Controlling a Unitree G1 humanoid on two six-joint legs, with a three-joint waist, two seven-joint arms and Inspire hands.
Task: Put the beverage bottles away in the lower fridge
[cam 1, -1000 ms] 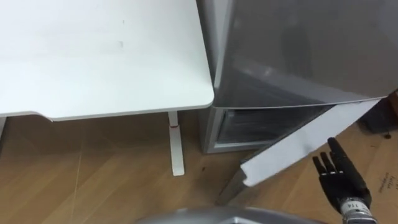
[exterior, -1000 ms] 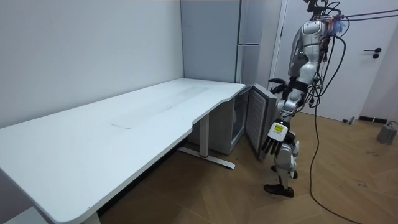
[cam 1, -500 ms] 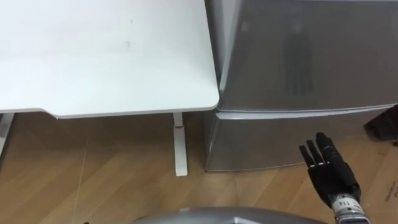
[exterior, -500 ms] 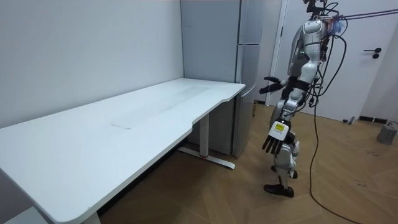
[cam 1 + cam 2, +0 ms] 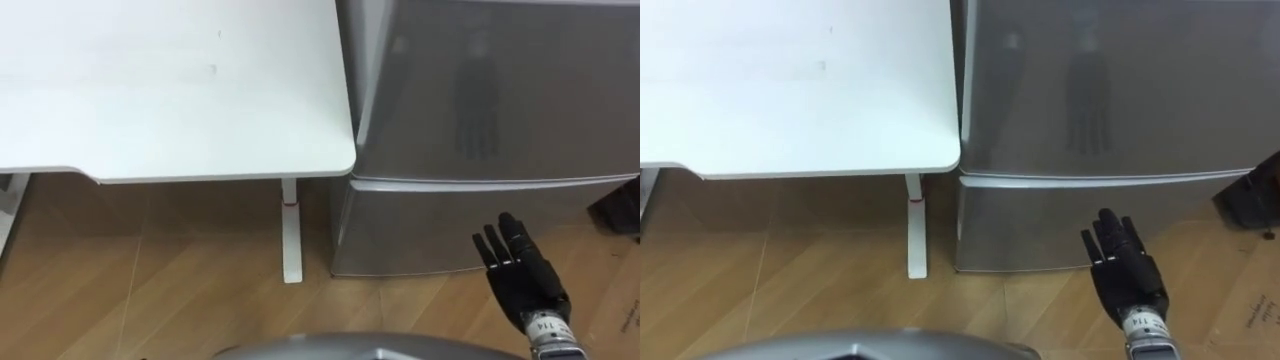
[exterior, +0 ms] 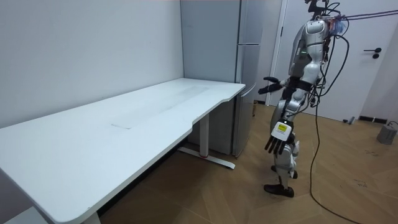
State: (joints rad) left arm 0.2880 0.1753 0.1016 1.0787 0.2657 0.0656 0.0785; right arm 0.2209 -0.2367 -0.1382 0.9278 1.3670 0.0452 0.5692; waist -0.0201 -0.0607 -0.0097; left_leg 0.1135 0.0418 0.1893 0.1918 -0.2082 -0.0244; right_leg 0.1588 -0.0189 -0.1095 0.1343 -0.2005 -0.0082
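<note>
Left eye view shows the right robot hand (image 5: 525, 282) low in front of the fridge (image 5: 480, 90). Its fingers are straight and a little spread, pointing at the lower door (image 5: 420, 225), and it holds nothing. If it touches the door cannot be told. The lower door is shut. The white counter (image 5: 170, 90) stands just beside the fridge, on the left. In the room view the robot stands at the fridge, its left robot hand (image 6: 269, 86) hanging down; open or shut cannot be told.
</note>
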